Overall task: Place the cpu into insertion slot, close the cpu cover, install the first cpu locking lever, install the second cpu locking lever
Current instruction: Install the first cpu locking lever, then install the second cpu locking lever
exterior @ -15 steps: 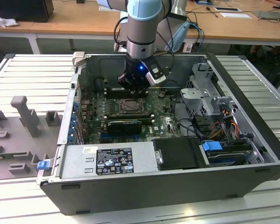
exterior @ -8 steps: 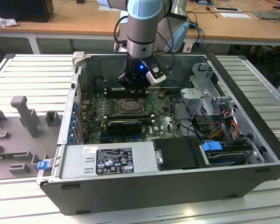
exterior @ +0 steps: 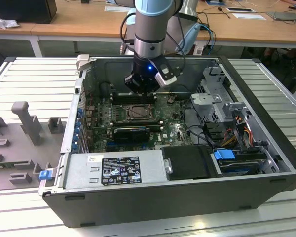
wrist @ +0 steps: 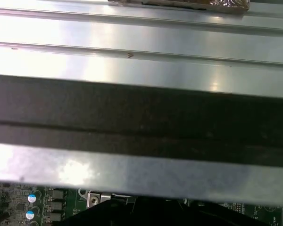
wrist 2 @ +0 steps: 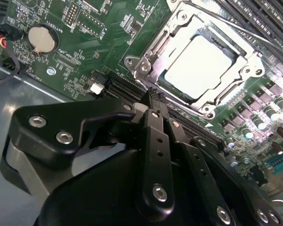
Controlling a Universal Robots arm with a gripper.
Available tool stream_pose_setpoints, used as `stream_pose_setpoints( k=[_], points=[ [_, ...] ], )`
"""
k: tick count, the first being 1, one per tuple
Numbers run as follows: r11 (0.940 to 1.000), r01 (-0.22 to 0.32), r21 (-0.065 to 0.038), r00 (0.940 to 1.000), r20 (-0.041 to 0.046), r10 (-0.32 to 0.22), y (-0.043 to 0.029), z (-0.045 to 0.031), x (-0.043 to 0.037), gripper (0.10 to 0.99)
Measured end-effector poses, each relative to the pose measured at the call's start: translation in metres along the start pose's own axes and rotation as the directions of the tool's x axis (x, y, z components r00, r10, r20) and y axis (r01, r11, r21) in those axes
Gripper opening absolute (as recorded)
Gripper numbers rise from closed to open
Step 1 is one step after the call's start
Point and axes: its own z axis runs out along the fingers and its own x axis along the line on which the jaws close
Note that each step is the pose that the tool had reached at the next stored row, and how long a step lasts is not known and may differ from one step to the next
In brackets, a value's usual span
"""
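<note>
We find the cpu (wrist 2: 201, 67) seated in the insertion slot (wrist 2: 167, 88), with the cpu cover (wrist 2: 153, 52) lying flat around it as a metal frame; the pale chip top shows through the central opening. We judge the placement step done and the cover down. A thin metal rod (wrist 2: 254, 34) runs along one side of the socket in the second wrist view; whether either locking lever is latched we cannot tell, so we treat the lever steps as open.

The hand (wrist 2: 156, 101) has its fingers (wrist 2: 155, 141) pressed together and holds nothing. In the exterior view the hand (exterior: 144, 85) hangs just above the motherboard (exterior: 172, 129), at the far edge of the socket.

Working room is limited. The computer case (exterior: 138, 197) walls enclose the board on all sides, memory slots (wrist 2: 269, 19) lie just beside the socket, and a drive cage (exterior: 214, 89) with cables stands on the exterior view's right. The case sits on a slatted table (exterior: 29, 79).
</note>
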Motion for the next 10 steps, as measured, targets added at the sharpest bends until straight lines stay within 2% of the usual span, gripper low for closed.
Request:
stream_pose_setpoints(
  k=[10],
  points=[
    [1.0, 0.0, 0.0, 1.0, 0.0001, 0.0, -0.0039, -0.0003, 0.0003, 0.106]
  ],
)
